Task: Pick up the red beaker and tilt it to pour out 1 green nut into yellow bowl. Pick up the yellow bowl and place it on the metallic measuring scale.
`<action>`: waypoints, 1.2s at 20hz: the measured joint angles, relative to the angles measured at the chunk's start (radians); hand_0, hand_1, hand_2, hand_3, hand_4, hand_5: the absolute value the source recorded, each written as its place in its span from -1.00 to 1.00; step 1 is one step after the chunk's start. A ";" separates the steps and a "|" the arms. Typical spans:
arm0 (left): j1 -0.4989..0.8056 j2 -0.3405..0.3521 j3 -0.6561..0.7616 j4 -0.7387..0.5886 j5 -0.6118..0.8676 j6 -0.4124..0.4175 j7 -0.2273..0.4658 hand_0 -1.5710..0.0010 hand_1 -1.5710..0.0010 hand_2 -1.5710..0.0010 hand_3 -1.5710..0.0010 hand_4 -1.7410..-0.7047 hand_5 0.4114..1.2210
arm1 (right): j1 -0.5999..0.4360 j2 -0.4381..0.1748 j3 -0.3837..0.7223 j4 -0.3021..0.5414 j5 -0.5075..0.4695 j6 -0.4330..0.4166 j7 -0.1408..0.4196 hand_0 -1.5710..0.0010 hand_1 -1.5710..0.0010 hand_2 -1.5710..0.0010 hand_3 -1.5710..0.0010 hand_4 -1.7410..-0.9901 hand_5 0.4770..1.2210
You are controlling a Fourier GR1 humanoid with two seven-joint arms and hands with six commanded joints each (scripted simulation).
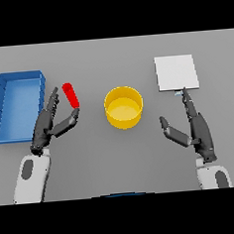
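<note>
Flanking yellow bowl (pixel 123 107), red beaker (pixel 70 95), blue tray (pixel 3 105), scale (pixel 175 73)

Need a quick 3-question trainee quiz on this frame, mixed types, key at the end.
1. True or false: the red beaker stands inside the blue tray.
2. What lies directly between the two hands?
A. yellow bowl
B. metallic scale
C. blue tray
3. Fill in: the right hand reaches toward the ____ with straight fingers.

Key: 1 false, it is beside the tray, at the left hand. 2 A. 3 scale.
</note>
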 measured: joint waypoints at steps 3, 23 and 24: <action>-0.069 0.001 0.020 0.091 -0.001 0.004 -0.030 1.00 1.00 1.00 1.00 -0.08 -0.37 | -0.004 -0.003 -0.001 0.013 0.006 -0.002 -0.016 1.00 1.00 1.00 1.00 0.23 -0.58; -0.364 -0.032 0.098 0.465 0.004 0.030 -0.136 1.00 1.00 1.00 1.00 -0.24 -0.28 | 0.007 0.001 -0.003 0.006 0.012 -0.012 -0.003 1.00 1.00 1.00 1.00 0.28 -0.56; -0.368 -0.030 0.112 0.486 0.012 0.034 -0.148 1.00 0.97 0.91 0.96 -0.30 -0.23 | 0.019 -0.003 -0.001 -0.003 0.011 -0.007 -0.017 1.00 1.00 1.00 1.00 0.28 -0.56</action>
